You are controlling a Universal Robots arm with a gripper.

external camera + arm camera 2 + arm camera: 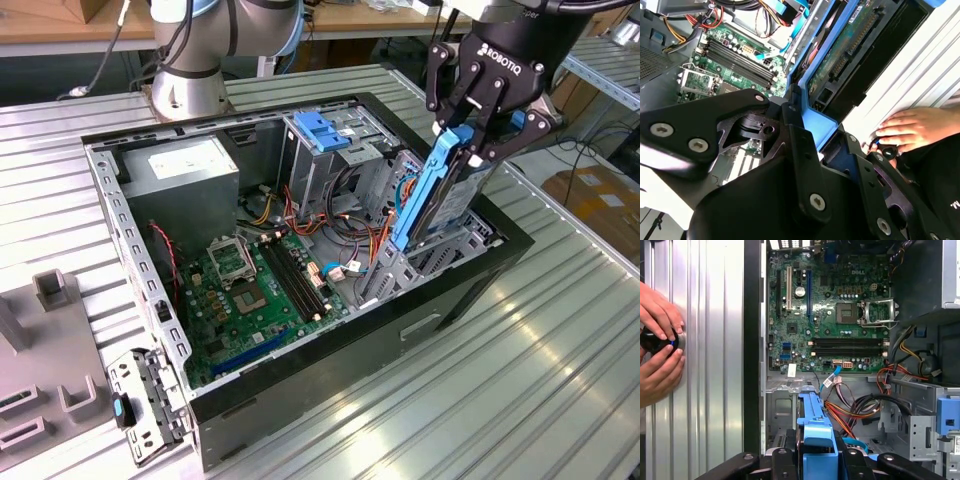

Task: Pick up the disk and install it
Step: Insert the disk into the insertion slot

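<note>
- Well apart from the claw (468, 150), at the exterior view's left edge, a grey fixture block (45, 375) lies on the ribbed metal table (500, 400); just beside it, a metal bracket (145, 400) with a small blue tab stands at the corner of the open computer case (330, 390)
- Closer to the claw but lower than it, the grey power supply (185, 170) and the green motherboard (250, 295) sit inside the case
- Nearer again, a light-blue latch (318, 128) tops the drive cage; orange and red cables (370, 245) run between that cage and the claw
- The claw is clamped on the upper end of the disk (455, 195); the disk hangs directly below it, tilted, blue rail towards the motherboard, lower end at the rim of the bay at the case's end
- Beyond the claw, outside the case, a person's hand (912, 127) rests on the table in the second wrist view; in the first wrist view two hands hold a small black round object (654, 340)
</note>
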